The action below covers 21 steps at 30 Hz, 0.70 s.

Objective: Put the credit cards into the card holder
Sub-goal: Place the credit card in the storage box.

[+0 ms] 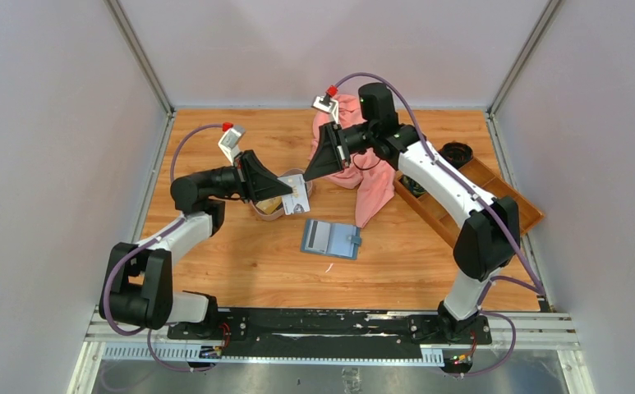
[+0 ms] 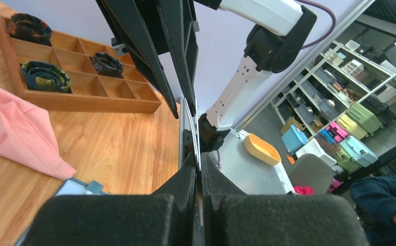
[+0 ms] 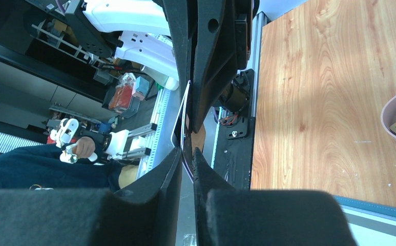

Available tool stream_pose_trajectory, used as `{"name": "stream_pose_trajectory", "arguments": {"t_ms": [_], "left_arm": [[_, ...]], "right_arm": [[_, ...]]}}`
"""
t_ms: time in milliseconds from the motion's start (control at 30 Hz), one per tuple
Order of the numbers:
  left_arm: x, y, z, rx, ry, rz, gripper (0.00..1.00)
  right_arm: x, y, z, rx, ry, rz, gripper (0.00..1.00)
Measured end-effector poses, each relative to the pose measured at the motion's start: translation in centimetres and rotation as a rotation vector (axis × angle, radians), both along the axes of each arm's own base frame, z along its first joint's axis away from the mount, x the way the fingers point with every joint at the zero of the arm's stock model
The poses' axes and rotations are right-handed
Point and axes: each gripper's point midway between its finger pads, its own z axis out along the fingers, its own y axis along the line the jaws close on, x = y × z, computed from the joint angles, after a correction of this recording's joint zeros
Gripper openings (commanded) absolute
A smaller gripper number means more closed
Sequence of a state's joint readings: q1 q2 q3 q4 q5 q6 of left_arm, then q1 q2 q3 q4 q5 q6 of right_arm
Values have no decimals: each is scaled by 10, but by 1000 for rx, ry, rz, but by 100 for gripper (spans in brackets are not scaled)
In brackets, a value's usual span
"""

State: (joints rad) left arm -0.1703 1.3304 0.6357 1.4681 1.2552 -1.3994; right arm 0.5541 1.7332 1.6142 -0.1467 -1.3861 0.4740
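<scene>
**Two-armed handling of two stacked cards above the table (image 1: 240, 263).** The left gripper (image 1: 281, 190) has its jaws pressed flat on a pale grey-white rectangular plastic card (image 1: 297, 199) and a second one stacked with it. It holds the cards clear of the table over the oval beige tray (image 1: 266, 215), in which a yellowish-gold card (image 1: 273, 204) lies. The right gripper (image 1: 307, 176) meets the same cards from the far side. In the right wrist view its jaws stand a narrow slit apart with the cards edge-on between them. Whether the pads bear on the cards cannot be told.

The small teal-blue bifold card holder (image 1: 330, 238) lies open and flat on the table, lighter inner pockets upward, apart from both grippers. From the held cards it lies lower, toward the near edge and slightly to the robot's right. Its long axis runs roughly left to right. It sits between the two arms, neither clearly nearer. The coming move therefore probably calls for carrying the cards down and nearward, with one edge turned to a pocket mouth.

**Limits of view:**
- Which way the pocket mouths face is not resolved.
- Both wrist cameras show the cards only as thin lines, and the holder only as a cut-off corner.
- No black cards can be made out.
- The right arm partly covers the pink cloth (image 1: 363, 176) and the brown wooden compartment tray (image 1: 519, 205).
</scene>
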Motion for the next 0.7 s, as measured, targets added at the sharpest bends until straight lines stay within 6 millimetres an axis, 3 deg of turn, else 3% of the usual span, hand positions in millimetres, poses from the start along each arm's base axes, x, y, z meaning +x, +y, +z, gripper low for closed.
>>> {"name": "stream_pose_trajectory", "arguments": {"t_ms": [367,500,700], "left_arm": [[13,-1,0,10,9,-7,0],[22,-3,-6,14,35,-6,0],[45,-1,-20,29,78,3,0]], "right_arm": [[10,6,-1,-7,-32,-11,16],[17,9,-6,-18,-41,-24,1],[37,16,-18,-35,-37,-42,0]]}}
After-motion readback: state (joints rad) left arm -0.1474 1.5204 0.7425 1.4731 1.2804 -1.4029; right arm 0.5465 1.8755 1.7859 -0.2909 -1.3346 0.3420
